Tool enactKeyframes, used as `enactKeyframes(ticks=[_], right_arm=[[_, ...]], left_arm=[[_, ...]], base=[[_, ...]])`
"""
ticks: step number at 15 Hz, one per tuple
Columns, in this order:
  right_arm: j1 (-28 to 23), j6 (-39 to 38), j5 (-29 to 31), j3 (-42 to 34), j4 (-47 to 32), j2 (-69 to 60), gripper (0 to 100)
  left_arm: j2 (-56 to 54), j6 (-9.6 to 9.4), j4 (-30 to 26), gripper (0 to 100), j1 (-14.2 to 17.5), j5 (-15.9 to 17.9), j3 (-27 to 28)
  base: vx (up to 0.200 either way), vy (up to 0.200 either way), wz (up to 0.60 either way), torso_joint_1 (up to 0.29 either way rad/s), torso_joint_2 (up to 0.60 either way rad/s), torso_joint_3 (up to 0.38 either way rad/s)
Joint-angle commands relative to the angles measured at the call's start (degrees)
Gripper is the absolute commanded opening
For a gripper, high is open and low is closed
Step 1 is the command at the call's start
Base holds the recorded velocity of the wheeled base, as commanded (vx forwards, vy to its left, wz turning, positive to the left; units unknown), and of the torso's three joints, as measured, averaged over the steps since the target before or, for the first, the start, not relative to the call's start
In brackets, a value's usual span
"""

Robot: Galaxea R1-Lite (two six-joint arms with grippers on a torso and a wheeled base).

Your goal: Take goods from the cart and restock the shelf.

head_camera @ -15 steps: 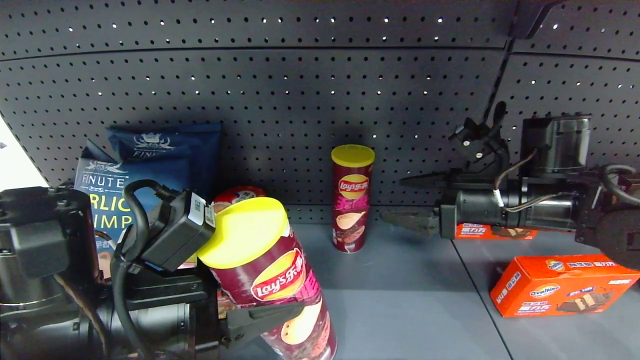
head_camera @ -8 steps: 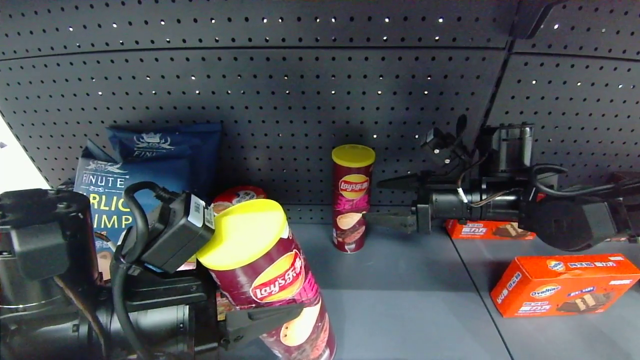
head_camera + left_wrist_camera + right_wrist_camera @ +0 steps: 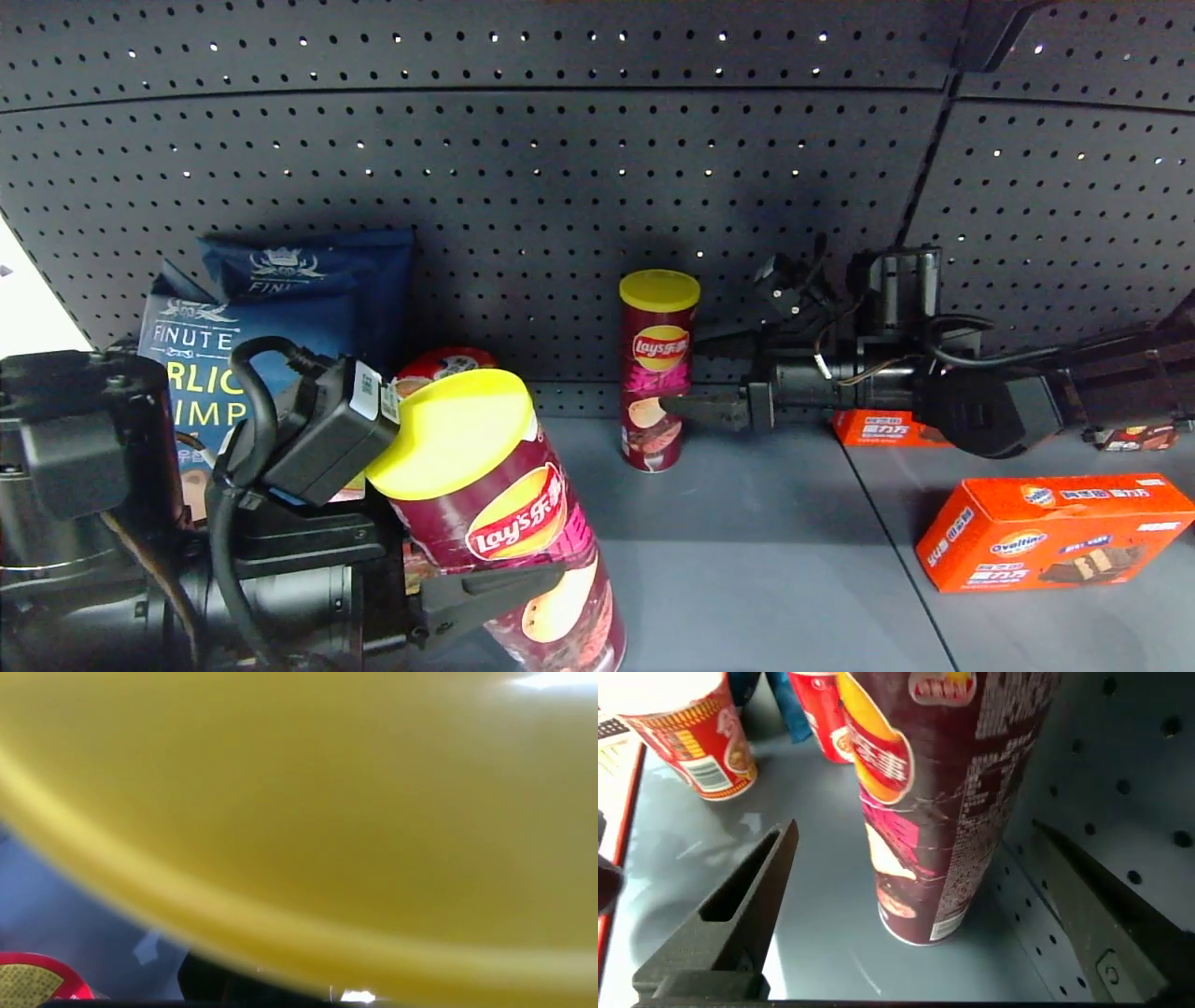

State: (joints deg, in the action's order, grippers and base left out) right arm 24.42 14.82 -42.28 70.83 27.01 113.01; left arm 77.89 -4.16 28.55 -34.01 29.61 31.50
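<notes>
Free shelf floor between upright can, orange box (pegboard behind).

Base of held can cut off; yellow lid blurred.

Glossy printed chip can stands on smooth matt grey shelf.

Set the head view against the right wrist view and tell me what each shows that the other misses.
Head view adds: the left pincer shut on a tilted can, blue bags, orange boxes. Right wrist view adds: gaps between the standing can and both fingers of the open right pincer. Shared: that can, upright on the shelf, and the right pincer.
</notes>
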Motion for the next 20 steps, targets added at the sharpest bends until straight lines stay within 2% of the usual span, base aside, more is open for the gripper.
enactKeyframes(ticks=[1, 16, 17, 20], right_arm=[[0.3, 0.0, -0.1, 1.2, 0.1, 2.2, 100], [2.2, -0.1, -0.1, 8.3, 1.8, 12.1, 100], [2.5, -0.1, 0.5, 8.4, 2.0, 12.2, 0], [2.6, -0.1, 0.7, 7.9, 2.0, 11.9, 0]], left_arm=[[0.1, -0.06, 0.0, 0, 0.1, 0.0, 0.1], [0.1, -0.06, 0.0, 0, 1.0, 0.0, 0.0], [0.1, -0.06, 0.0, 0, 1.0, -0.1, 0.0], [0.1, -0.06, 0.1, 0, 1.0, 0.0, -0.1]], base=[[0.000, 0.000, 0.00, 0.000, 0.00, 0.000], [0.000, 0.000, 0.00, 0.000, 0.00, 0.000], [0.000, 0.000, 0.00, 0.000, 0.00, 0.000], [0.000, 0.000, 0.00, 0.000, 0.00, 0.000]])
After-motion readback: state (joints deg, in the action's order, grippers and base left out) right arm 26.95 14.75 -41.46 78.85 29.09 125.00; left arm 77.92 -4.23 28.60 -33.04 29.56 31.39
